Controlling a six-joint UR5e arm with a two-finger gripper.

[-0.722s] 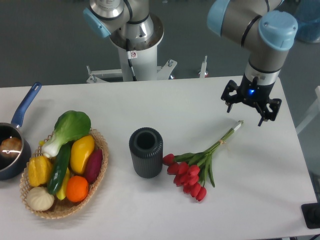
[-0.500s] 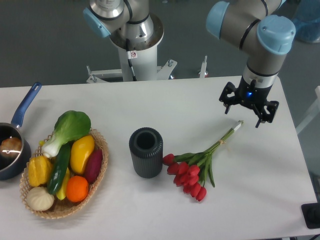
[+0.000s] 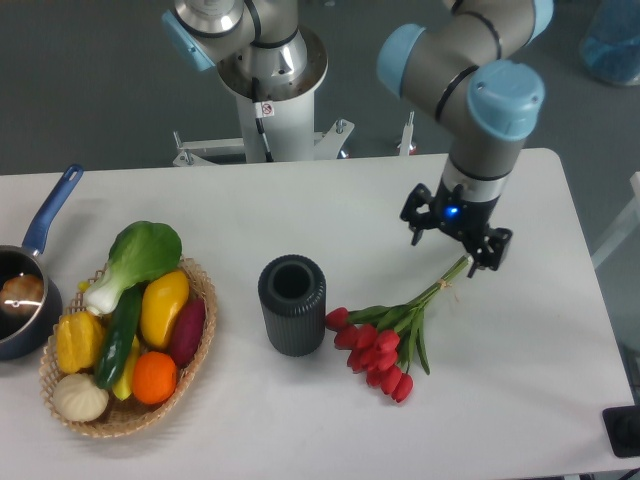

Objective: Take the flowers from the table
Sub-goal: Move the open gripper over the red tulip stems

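The flowers (image 3: 392, 335), a tied bunch of closed red tulips with green stems, lie flat on the white table (image 3: 330, 215) right of centre, heads toward the front and stem ends pointing up-right. My gripper (image 3: 455, 242) hangs open high above the stem ends, its dark fingers spread with nothing between them. The tip of the stems is partly hidden behind the right finger.
A dark ribbed vase (image 3: 292, 305) stands upright just left of the tulip heads. A wicker basket (image 3: 198, 345) of fruit and vegetables sits at front left. A blue-handled saucepan (image 3: 28, 290) is at the left edge. The table's right edge runs close to the stems.
The gripper has moved left and toward the front, from beside the stem tips to over them. The flowers have not moved.
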